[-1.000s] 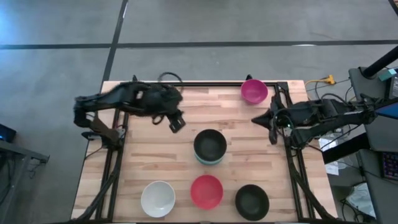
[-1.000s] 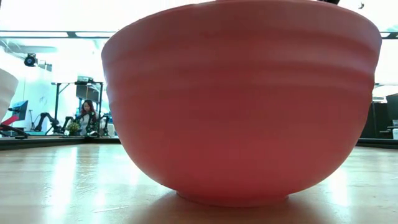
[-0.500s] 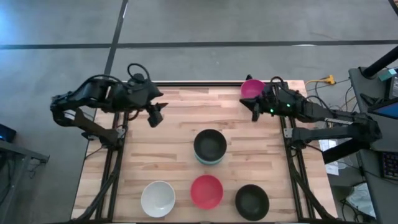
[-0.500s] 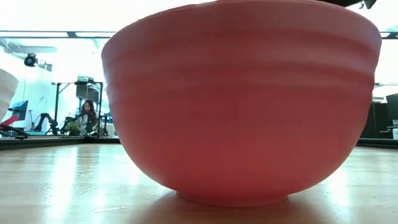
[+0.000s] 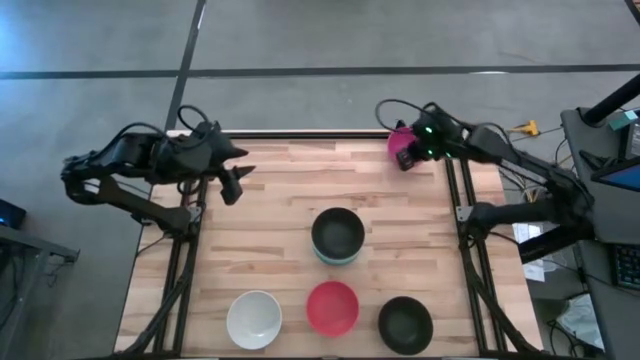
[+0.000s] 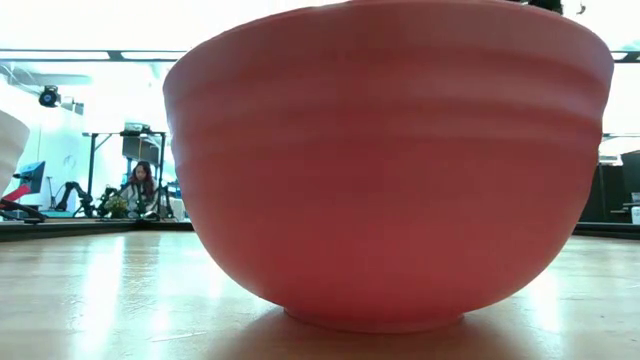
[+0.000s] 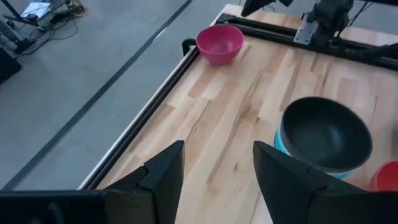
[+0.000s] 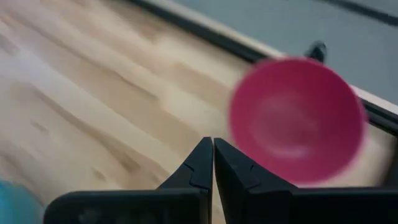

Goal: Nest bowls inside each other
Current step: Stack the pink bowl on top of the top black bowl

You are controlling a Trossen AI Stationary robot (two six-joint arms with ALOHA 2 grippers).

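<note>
Near the far right corner of the worktop (image 5: 290, 215), the right gripper (image 5: 405, 160) hung just beside the magenta bowl (image 5: 403, 141), which sat upright close to the far edge. Seen from the right wrist, its two dark fingers (image 8: 202, 163) were pressed together with nothing between them, their tips pointing at the bare wood just short of the magenta bowl's near rim; whether they touched it could not be told.

At the middle of the worktop stood a black bowl (image 5: 337, 232) nested in a teal bowl (image 5: 335, 260), of which only a rim showed beneath it. Along the near edge three bowls stood apart in a row: a white bowl (image 5: 253, 318) toward the left, a red bowl (image 5: 332, 307) at the middle and a second black bowl (image 5: 405, 324) toward the right. The red bowl filled almost the whole low view, upright on the wood.

Over the far left corner the left gripper (image 5: 231, 186) waited above the boards, its fingers (image 7: 163, 171) spread and holding nothing. Beyond the table, in the room, a person (image 6: 139, 186) showed far off.
</note>
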